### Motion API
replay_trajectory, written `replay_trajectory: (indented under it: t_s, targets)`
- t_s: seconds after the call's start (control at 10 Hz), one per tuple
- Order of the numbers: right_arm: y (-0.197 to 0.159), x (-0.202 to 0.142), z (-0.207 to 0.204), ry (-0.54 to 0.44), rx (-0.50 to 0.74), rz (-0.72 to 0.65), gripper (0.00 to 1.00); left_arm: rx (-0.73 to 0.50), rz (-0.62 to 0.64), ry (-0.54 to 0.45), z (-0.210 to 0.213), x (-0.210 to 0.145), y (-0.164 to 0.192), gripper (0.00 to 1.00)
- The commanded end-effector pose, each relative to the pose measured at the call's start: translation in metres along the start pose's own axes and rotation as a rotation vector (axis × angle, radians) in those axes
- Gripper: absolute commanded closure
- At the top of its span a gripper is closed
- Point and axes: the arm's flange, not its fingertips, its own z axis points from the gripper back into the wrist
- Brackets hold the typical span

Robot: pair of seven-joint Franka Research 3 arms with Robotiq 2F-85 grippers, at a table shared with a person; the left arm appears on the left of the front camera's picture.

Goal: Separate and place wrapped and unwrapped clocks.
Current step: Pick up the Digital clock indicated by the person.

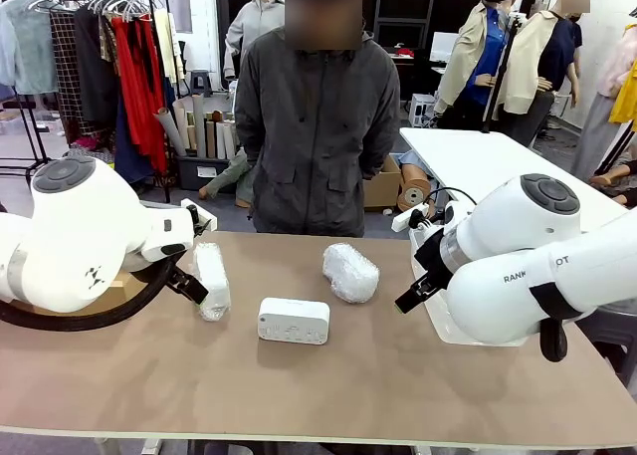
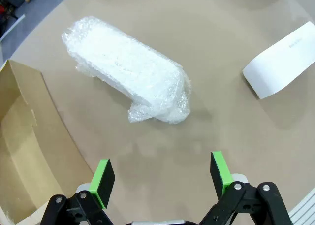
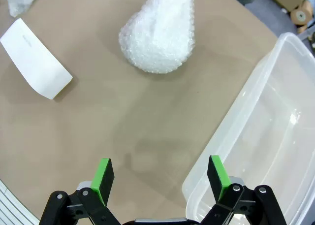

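Table [image 1: 328,385]: all three clocks lie loose on it, none sorted yet, so you are at the opening step, the approach to a first pick. Clear tub [image 3: 266,116] sits at the robot's right edge, nothing visible in it; cardboard box [image 2: 24,136] at the left edge, its visible part bare. Left wrapped clock [image 2: 130,72] lies flat just beside the box, ahead of the left gripper [image 2: 161,168], whose fingers are spread wide and hold nothing, hovering short of the bundle. Right wrapped clock [image 3: 160,35] lies near the tub, ahead of the right gripper [image 3: 160,168], likewise spread and holding nothing. Bare clock [image 1: 294,321] sits between the two bundles, nearer the robot, apart from both. Next move, by my reading: advance one gripper over its bundle and straddle the narrow width before closing; bubble wrap will likely give, so expect a soft, slippery hold
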Motion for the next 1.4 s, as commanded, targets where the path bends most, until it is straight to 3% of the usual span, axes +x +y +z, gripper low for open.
replay_trajectory:
  t_s: [0.0, 0.3, 0.6, 1.1, 1.3]
  targets:
    - [0.007, 0.002, -0.001, -0.009, 0.038, 0.025, 0.00, -0.031, -0.040, 0.027, 0.008, 0.000, 0.002, 0.00]
    - [0.018, 0.015, 0.009, -0.001, 0.157, 0.059, 0.00, -0.113, -0.114, 0.054, 0.031, 0.003, 0.005, 0.00]
    - [0.010, 0.034, 0.038, -0.030, 0.233, 0.108, 0.00, -0.300, -0.198, 0.028, 0.067, 0.019, 0.023, 0.00]
    - [-0.045, 0.060, 0.090, -0.130, 0.420, 0.338, 0.00, -0.508, -0.437, -0.108, 0.096, 0.038, 0.086, 0.00]
    - [-0.072, 0.066, 0.098, -0.158, 0.442, 0.359, 0.00, -0.516, -0.534, -0.164, 0.100, 0.044, 0.099, 0.00]
